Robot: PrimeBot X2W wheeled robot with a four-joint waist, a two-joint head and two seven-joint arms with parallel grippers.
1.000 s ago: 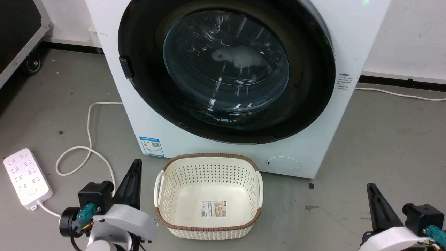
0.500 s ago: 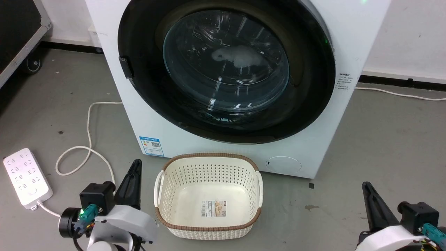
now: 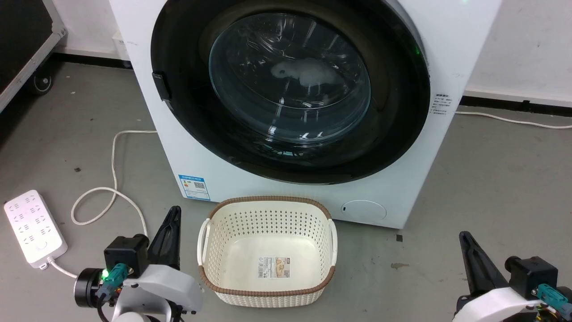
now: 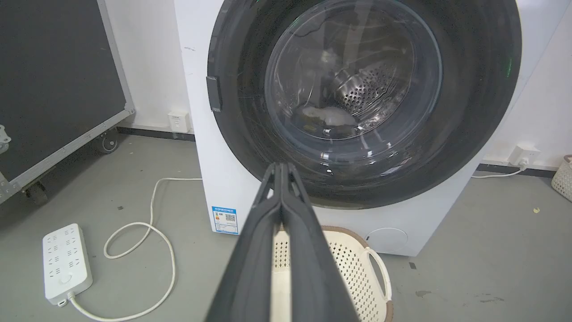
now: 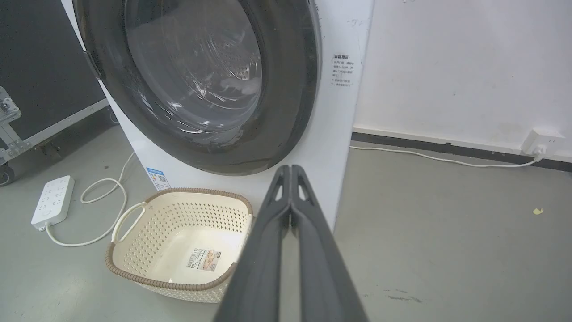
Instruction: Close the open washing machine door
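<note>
The white washing machine (image 3: 393, 197) (image 4: 201, 170) (image 5: 339, 116) stands before me with a blue sticker at its lower front. Its round black-framed door (image 3: 286, 89) (image 4: 366, 98) (image 5: 201, 80) stands slightly ajar, and through the bulging glass I see the steel drum with something pale inside. My left gripper (image 3: 173, 211) (image 4: 281, 167) is shut and empty, low at the lower left beside the basket. My right gripper (image 3: 464, 236) (image 5: 290, 170) is shut and empty at the lower right, well short of the machine.
A cream perforated basket (image 3: 268, 293) (image 5: 129, 273) sits on the grey floor in front of the machine, between my arms. A white power strip (image 3: 33, 228) and looping cord (image 3: 114, 188) lie at the left. A black wheeled case (image 4: 53, 80) stands far left.
My right gripper has slid slightly left in the head view. The left arm has barely moved. The door has not moved.
</note>
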